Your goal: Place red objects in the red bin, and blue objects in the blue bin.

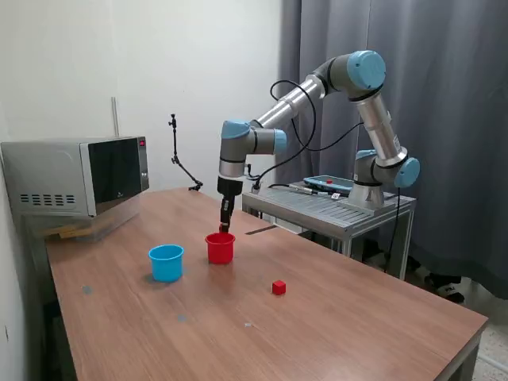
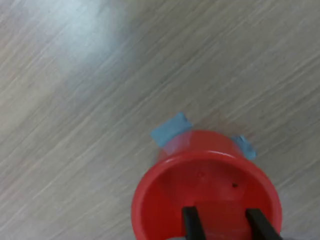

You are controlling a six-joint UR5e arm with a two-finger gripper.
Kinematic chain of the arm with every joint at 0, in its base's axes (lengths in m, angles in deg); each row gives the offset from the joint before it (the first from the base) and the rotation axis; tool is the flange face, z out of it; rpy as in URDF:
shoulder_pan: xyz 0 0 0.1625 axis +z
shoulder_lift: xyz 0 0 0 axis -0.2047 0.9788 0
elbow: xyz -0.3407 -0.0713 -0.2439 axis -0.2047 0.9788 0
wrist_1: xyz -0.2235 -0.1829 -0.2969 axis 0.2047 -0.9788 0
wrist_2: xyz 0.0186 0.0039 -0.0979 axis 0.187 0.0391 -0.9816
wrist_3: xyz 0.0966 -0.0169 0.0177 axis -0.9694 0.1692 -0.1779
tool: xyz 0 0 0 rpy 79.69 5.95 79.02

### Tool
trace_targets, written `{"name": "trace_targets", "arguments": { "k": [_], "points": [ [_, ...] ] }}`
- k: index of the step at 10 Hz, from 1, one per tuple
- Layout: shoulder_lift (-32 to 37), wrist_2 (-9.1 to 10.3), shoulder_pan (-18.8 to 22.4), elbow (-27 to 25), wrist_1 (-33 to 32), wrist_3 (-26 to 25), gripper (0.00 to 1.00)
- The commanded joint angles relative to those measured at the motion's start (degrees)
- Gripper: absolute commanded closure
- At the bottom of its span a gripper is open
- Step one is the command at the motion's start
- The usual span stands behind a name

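Note:
The red bin [image 1: 220, 248] is a small red cup standing mid-table, and my gripper [image 1: 225, 228] hangs just above its mouth. In the wrist view the red bin [image 2: 165, 200] lies directly under the gripper [image 2: 223, 227]. The two dark fingers [image 2: 190, 225] are shut on a small red cube [image 2: 219, 215]. Another red cube [image 1: 279, 287] lies on the table toward the exterior view's right of the cups. The blue bin [image 1: 166, 263], a light blue cup, stands to the exterior view's left of the red one. Blue objects are in view.
A microwave [image 1: 79, 176] sits at the table's far corner on the exterior view's left. The arm's metal stand [image 1: 333, 208] is behind the table on the right. Bits of blue tape [image 2: 170, 131] stick out from under the red cup.

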Motion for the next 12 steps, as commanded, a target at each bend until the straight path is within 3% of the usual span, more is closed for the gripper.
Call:
{"name": "trace_targets", "arguments": {
  "k": [1,3,4,9,12],
  "points": [
    [-0.34,0.1,-0.26,0.16,0.0,0.0,1.0],
    [-0.51,0.1,-0.35,0.16,0.0,0.0,1.0],
    [-0.51,0.01,-0.35,0.16,0.0,0.0,0.0],
    [-0.51,0.18,0.44,0.25,0.0,0.26,0.0],
    [-0.34,1.06,7.19,0.78,0.78,4.64,0.0]
  ]
}}
